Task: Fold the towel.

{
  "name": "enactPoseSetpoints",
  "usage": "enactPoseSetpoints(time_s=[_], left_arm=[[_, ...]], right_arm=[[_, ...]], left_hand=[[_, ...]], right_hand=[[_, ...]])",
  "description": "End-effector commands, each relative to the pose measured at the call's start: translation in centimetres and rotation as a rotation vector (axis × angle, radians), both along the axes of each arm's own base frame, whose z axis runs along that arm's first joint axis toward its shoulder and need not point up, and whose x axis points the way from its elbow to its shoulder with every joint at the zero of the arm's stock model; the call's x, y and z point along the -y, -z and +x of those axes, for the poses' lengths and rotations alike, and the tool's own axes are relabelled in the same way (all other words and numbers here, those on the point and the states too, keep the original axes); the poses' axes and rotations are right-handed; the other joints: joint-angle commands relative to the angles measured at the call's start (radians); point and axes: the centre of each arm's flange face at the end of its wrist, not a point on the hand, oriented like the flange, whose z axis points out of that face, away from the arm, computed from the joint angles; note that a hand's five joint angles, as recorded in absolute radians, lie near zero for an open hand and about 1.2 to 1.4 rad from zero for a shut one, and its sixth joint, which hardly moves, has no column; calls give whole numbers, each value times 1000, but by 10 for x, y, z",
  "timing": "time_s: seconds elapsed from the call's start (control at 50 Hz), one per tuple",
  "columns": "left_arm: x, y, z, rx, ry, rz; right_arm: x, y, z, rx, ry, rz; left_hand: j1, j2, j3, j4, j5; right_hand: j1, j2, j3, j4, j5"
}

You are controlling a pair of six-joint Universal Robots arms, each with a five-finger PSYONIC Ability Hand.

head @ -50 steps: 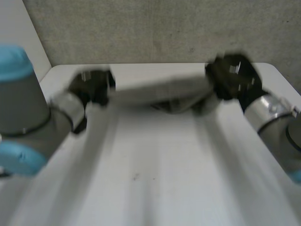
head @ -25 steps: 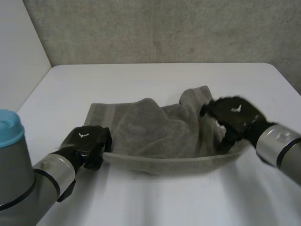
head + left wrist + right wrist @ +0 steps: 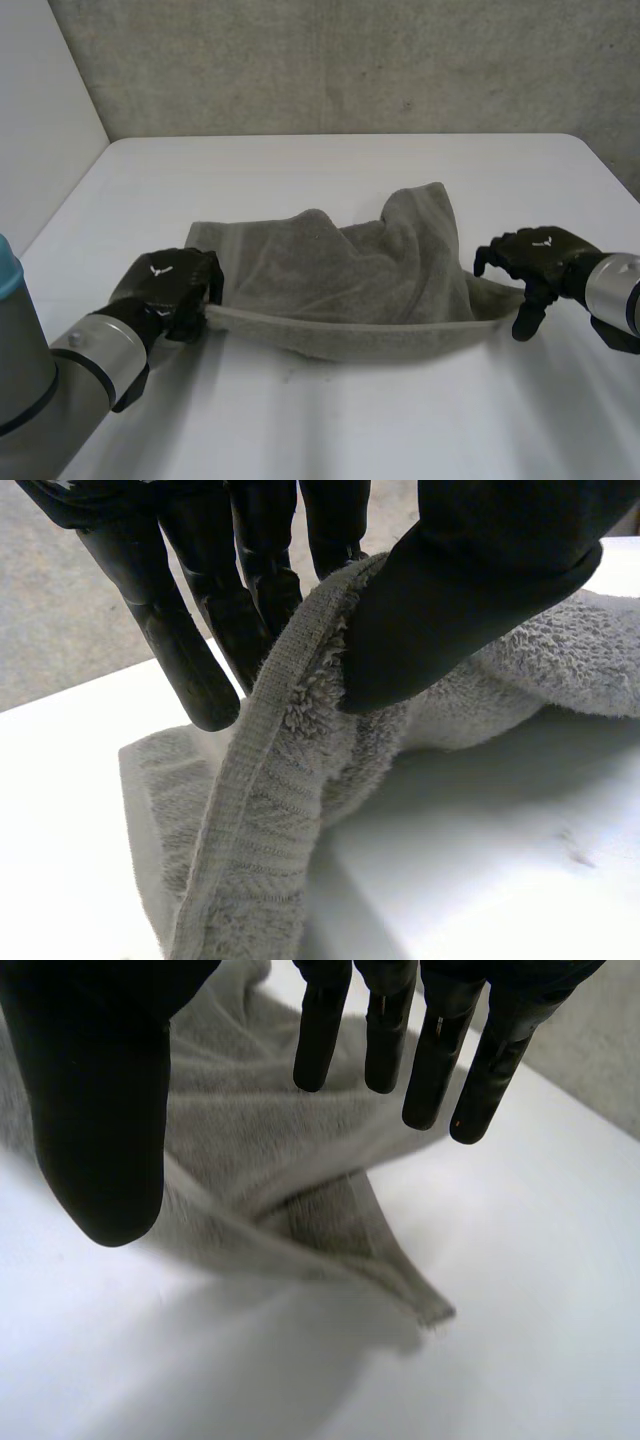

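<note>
A grey towel (image 3: 340, 280) lies rumpled on the white table (image 3: 330, 170), its near edge raised off the surface. My left hand (image 3: 172, 288) holds the towel's near left corner, and in the left wrist view the thumb (image 3: 450, 590) pinches the hem (image 3: 265, 780) against the fingers. My right hand (image 3: 535, 262) hovers just beyond the towel's near right corner (image 3: 420, 1305), fingers spread and apart from the cloth. Under the right hand's fingers (image 3: 430, 1050) the towel (image 3: 260, 1150) lies loose, held by nothing.
A grey wall (image 3: 350, 60) rises behind the table's far edge. White table surface stretches in front of the towel and to both sides of it.
Both hands have swung the towel toward the near side and lowered it. The right hand has let go of its corner and drawn off to the right. The left keeps its pinch.
</note>
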Motion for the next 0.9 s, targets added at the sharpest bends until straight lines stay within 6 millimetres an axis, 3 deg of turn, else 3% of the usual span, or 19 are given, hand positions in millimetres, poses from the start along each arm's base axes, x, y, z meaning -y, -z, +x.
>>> enactPoseSetpoints(time_s=[0.02, 0.32, 0.44, 0.46, 0.56, 0.6, 0.64, 0.66, 0.68, 0.7, 0.72, 0.74, 0.76, 0.78, 0.8, 0.82, 0.84, 0.86, 0.9], left_arm=[[10, -1, 6, -5, -33, -3], [14, 0, 7, -3, -44, 3], [19, 0, 9, -5, -57, 1], [19, 0, 9, -5, -57, 1], [27, -10, 9, -15, -68, -32], [30, -17, 8, -23, -67, -53], [34, -25, 7, -30, -66, -79], [37, -38, 5, -44, -63, -113], [37, -38, 5, -44, -63, -113], [39, -54, 3, -59, -60, -151], [37, -78, 4, -72, -58, -201], [37, -78, 4, -72, -58, -202], [34, -104, 6, -77, -59, -255], [34, -104, 6, -77, -59, -255], [31, -128, 8, -71, -58, -303], [26, -151, 10, -56, -53, -350], [26, -151, 10, -55, -53, -350], [22, -170, 12, -30, -47, -382], [18, -186, 13, 3, -41, -409]], right_arm=[[12, 31, -11, -4, 20, -38], [32, 85, -7, 72, -82, -34], [37, 88, -6, 72, -82, -44], [39, 86, -7, 76, -79, -53], [50, 67, -11, 126, -37, -98], [55, 51, -15, 157, -9, -134], [58, -5, -17, 234, 18, -262], [58, -6, -17, 234, 19, -263], [56, -34, -18, 272, 29, -325], [53, -62, -19, 298, 33, -395], [53, -62, -19, 298, 33, -396], [48, -87, -19, 313, 34, -454], [48, -88, -19, 313, 34, -454], [41, -111, -20, 316, 30, -495], [31, -137, -21, 314, 27, -532], [31, -137, -21, 314, 27, -532], [19, -165, -24, 312, 32, -572], [10, -187, -28, 305, 43, -602], [4, -200, -32, 295, 56, -603]], left_hand=[[204, 178, 181, 179, 191], [204, 178, 181, 179, 191], [204, 178, 181, 179, 191], [204, 178, 181, 179, 191], [204, 178, 181, 179, 191], [204, 178, 181, 179, 191], [204, 178, 181, 179, 191], [204, 178, 181, 179, 191], [204, 178, 181, 179, 191], [204, 178, 181, 179, 191], [204, 178, 181, 179, 191], [204, 178, 181, 179, 191], [204, 178, 181, 179, 191], [204, 178, 181, 179, 191], [204, 178, 181, 179, 191], [204, 178, 181, 179, 191], [204, 178, 181, 179, 191], [204, 178, 181, 179, 191], [204, 178, 181, 179, 191]], right_hand=[[37, 106, 103, 100, 97], [389, 457, 454, 452, 449], [704, 772, 769, 767, 764], [924, 992, 989, 987, 984], [926, 994, 991, 989, 986], [926, 994, 991, 989, 986], [926, 994, 991, 989, 986], [926, 994, 991, 989, 986], [926, 994, 991, 989, 986], [926, 994, 991, 989, 986], [926, 994, 991, 989, 986], [926, 994, 991, 989, 986], [926, 994, 991, 989, 986], [926, 994, 991, 989, 986], [926, 994, 991, 989, 986], [926, 994, 991, 989, 986], [926, 994, 991, 989, 986], [926, 994, 991, 989, 986], [926, 994, 991, 989, 986]])
